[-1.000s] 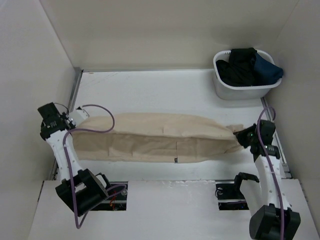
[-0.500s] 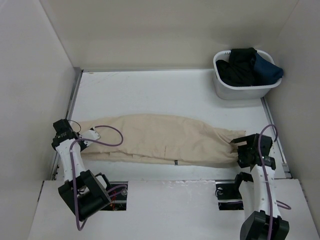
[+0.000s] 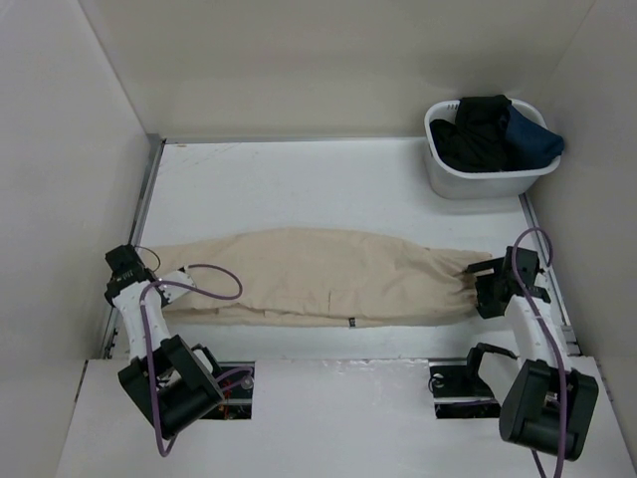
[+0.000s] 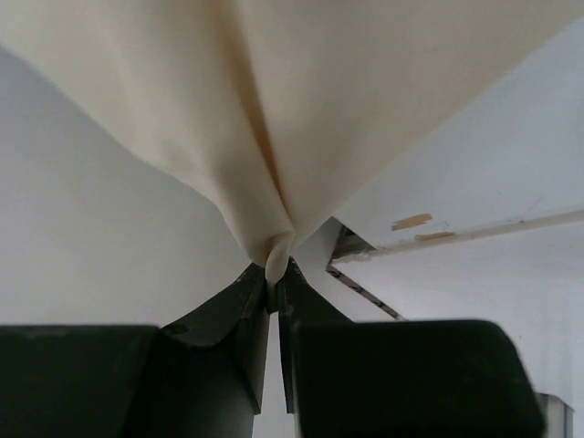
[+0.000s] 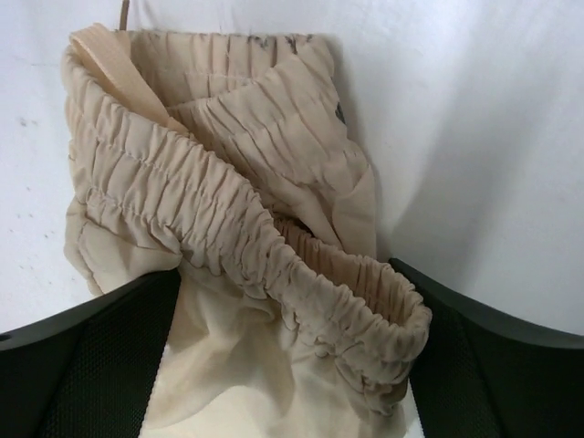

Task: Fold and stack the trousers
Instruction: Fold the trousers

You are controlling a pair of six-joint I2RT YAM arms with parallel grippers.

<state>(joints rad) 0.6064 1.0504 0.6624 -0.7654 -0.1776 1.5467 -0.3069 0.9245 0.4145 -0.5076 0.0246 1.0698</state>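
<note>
The beige trousers (image 3: 318, 274) lie stretched left to right across the white table (image 3: 299, 179), with a small dark tag (image 3: 350, 322) at their near edge. My left gripper (image 3: 162, 283) is at their left end. In the left wrist view it (image 4: 276, 274) is shut on a pinched fold of the cream fabric (image 4: 274, 137). My right gripper (image 3: 486, 286) is at the right end. In the right wrist view it (image 5: 283, 274) stands open, and the gathered elastic waistband (image 5: 228, 219) lies loose between its fingers (image 5: 82, 365).
A white basket (image 3: 453, 179) holding dark clothes (image 3: 488, 129) stands at the back right corner. Walls close the table on the left, back and right. Both arm bases sit at the near edge.
The trousers have come down from a raised, stretched hold to lie flatter on the table. My right gripper has opened and let go of the waistband. My left gripper moved lower and nearer.
</note>
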